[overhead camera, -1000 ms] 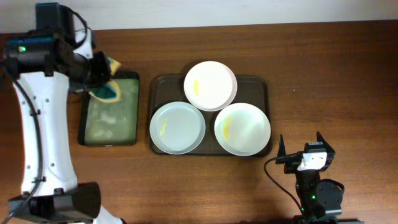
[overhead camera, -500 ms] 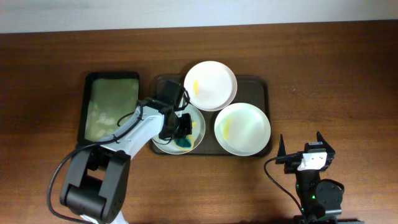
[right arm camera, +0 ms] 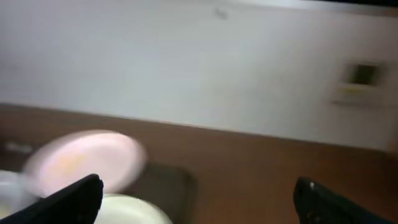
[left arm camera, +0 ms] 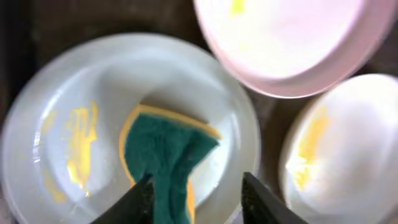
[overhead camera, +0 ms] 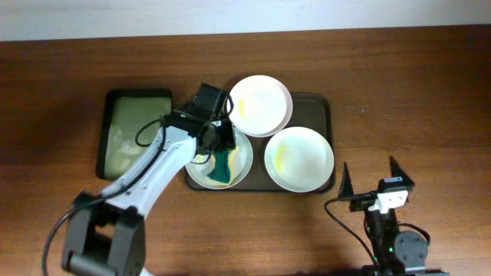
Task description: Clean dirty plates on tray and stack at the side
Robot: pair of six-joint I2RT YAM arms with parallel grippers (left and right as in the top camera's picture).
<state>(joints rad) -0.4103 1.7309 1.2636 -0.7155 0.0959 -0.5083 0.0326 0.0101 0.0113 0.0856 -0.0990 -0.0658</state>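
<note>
Three white plates lie on the dark tray [overhead camera: 325, 115]: a back plate [overhead camera: 261, 105], a front-right plate [overhead camera: 299, 159] and a grey-blue front-left plate [overhead camera: 198, 162], each with yellow smears. My left gripper [overhead camera: 219, 142] is over the front-left plate, part open over a green and yellow sponge [overhead camera: 221, 167] that rests on it. In the left wrist view the sponge [left arm camera: 165, 155] lies between the jaws [left arm camera: 198, 186] on the smeared plate [left arm camera: 68, 99]. My right gripper [overhead camera: 370, 172] is open and empty, in front of the tray's right end.
A narrow dark green tray [overhead camera: 138, 138] with wet residue lies left of the plate tray. The right wrist view is blurred and shows the back plate [right arm camera: 81, 162], the front-right plate [right arm camera: 124, 213], the tray [right arm camera: 168, 180] and a wall behind.
My left arm carried the sponge from the green tray onto the front-left plate, then opened and let it go on the plate. The right gripper shifted slightly.
</note>
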